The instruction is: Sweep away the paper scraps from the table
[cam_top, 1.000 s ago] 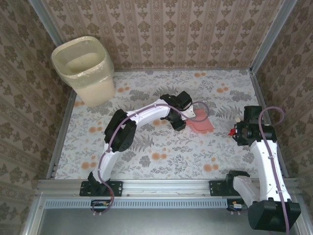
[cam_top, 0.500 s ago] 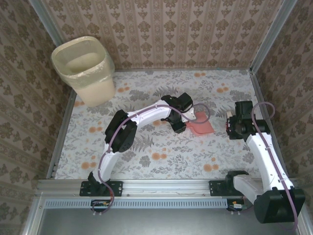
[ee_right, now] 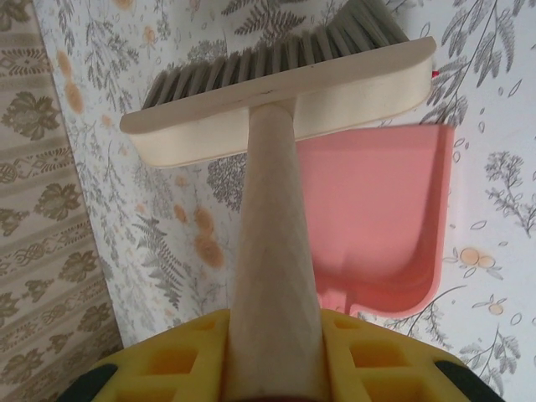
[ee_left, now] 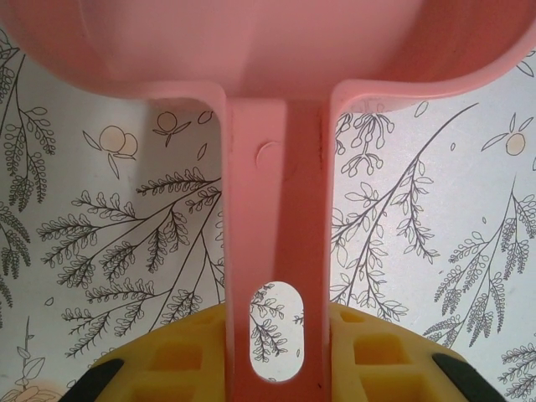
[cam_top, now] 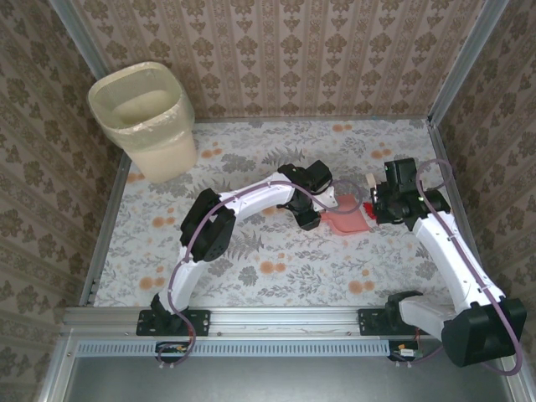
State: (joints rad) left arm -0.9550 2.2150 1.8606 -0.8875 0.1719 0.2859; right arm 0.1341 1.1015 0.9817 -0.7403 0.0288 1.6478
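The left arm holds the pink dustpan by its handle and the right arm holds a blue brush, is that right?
Not quite: the brush is cream with grey bristles, not blue, as the right wrist view shows. The left pincer does hold the pink dustpan by its handle, the right pincer the brush.

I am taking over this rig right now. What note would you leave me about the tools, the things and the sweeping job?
Left tool: shut on the handle of the pink dustpan, which is right of centre on the table.
Right tool: shut on the brush by its handle, with the bristles at the pan's open edge.
Paper scraps: one red scrap, mostly hidden by the brush head, as far as I can tell. The pan's visible floor is bare.
Done: both implements are gripped.
Left: sweep the scraps into the pan, then probably empty it into the bin.
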